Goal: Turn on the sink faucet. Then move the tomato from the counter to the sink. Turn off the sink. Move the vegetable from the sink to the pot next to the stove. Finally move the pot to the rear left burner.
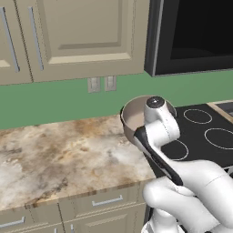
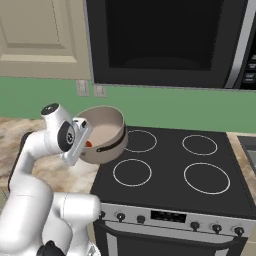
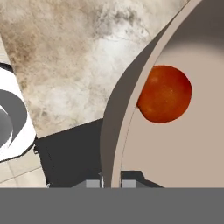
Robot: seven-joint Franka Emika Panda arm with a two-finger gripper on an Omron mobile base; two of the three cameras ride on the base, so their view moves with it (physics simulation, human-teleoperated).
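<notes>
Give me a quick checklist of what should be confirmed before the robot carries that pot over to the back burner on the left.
1. Tomato inside the pot: ok, it lies against the inner wall.
2. End effector shut on the pot's rim: ok, one finger each side of the wall.
3. Pot lifted off the counter: ok, it looks raised and tilted.
4. Rear left burner free: ok, nothing stands on it.
5. Pot level enough to keep the tomato in: cannot tell.
6. Stove off: looks so, no burner glows.
</notes>
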